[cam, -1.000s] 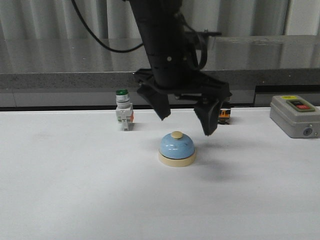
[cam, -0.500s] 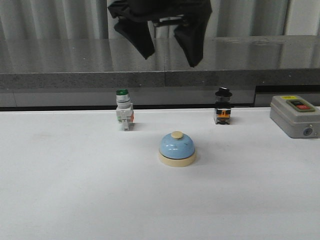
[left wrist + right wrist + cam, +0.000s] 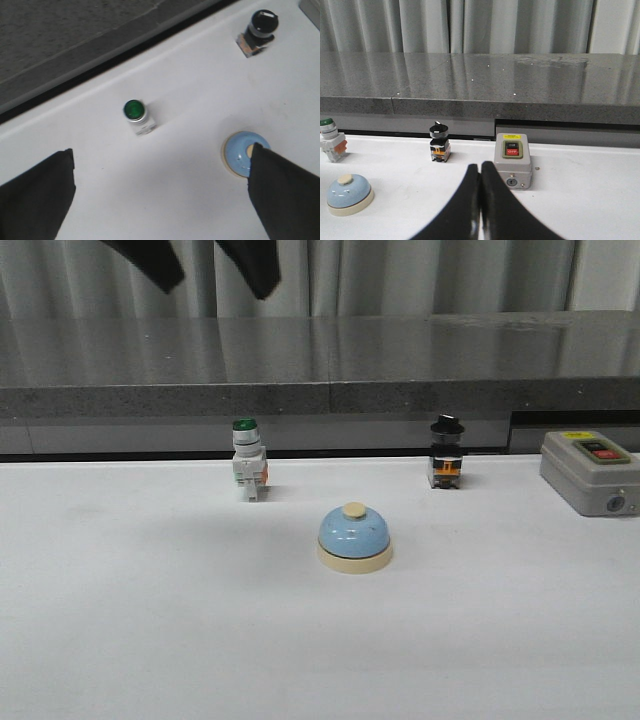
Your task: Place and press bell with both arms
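Near the middle of the white tabletop sits the bell, blue dome up, nothing touching it. Green-capped switch is at about 10 o'clock from it, black-knobbed switch at roughly 1 o'clock, grey box out toward 2 o'clock. Left tool hangs high above, fingers spread wide and holding nothing. Right tool is well up, tips pressed together, empty too.
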{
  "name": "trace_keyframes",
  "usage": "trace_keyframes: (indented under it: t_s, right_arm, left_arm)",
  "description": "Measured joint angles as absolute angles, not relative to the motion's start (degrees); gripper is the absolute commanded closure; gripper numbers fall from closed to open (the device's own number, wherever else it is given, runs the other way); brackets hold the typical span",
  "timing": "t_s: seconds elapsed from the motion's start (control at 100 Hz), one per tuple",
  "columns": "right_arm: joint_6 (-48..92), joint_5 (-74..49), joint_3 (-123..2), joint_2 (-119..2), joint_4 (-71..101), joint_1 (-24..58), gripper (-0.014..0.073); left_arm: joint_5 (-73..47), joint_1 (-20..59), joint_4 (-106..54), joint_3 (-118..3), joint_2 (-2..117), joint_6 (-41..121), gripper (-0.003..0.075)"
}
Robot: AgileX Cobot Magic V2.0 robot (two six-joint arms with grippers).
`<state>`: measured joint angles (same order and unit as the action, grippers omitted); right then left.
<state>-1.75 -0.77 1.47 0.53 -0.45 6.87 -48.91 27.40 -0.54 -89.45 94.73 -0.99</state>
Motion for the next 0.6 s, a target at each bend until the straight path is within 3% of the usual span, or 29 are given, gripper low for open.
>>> trace_keyframes:
  t_s: [0.33, 0.6]
  right_arm:
    - [-1.8, -0.8, 1.5, 0.5, -0.4, 6.9, 0.0663]
    - [-1.8, -0.8, 1.5, 0.5, -0.4, 6.9, 0.0663]
  left_arm:
    - [-37.1, 16.2, -0.4, -66.7, 73.3, -4.4, 0.0049]
    - [-28.4, 13.7, -0.4, -48.4, 53.2, -4.6, 0.0049]
